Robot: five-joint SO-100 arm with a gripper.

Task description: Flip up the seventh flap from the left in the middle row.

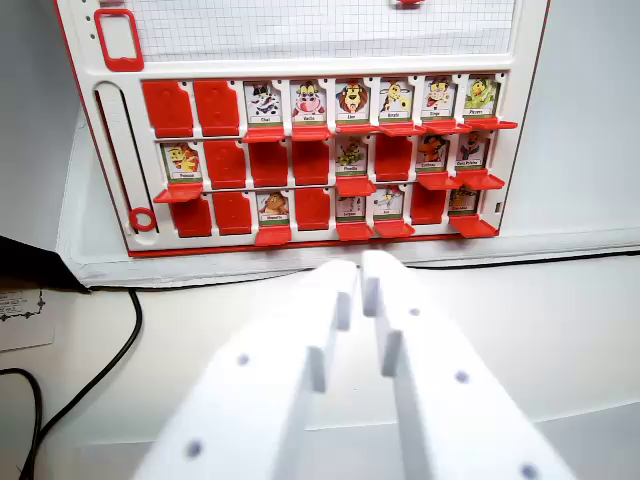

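Observation:
A white and red flap board (520, 120) lies on the table ahead, with three rows of flaps. In the middle row, the seventh slot from the left (432, 152) shows an animal picture with a red tab at its lower edge. Its left neighbour (392, 157) shows plain red, and its right neighbour (472, 151) shows a picture. My gripper (360, 282) is low in the wrist view, short of the board's near edge and about level with the fifth column. Its white fingers (420, 370) stand almost together with only a thin slit and nothing between them.
A black cable (110, 360) curls over the white table at the wrist view's left, near a printed card (20, 315) and a dark object (30, 265). The board's left side has a slot with a red ring (142, 219). A grid panel (320, 25) sits above the flaps.

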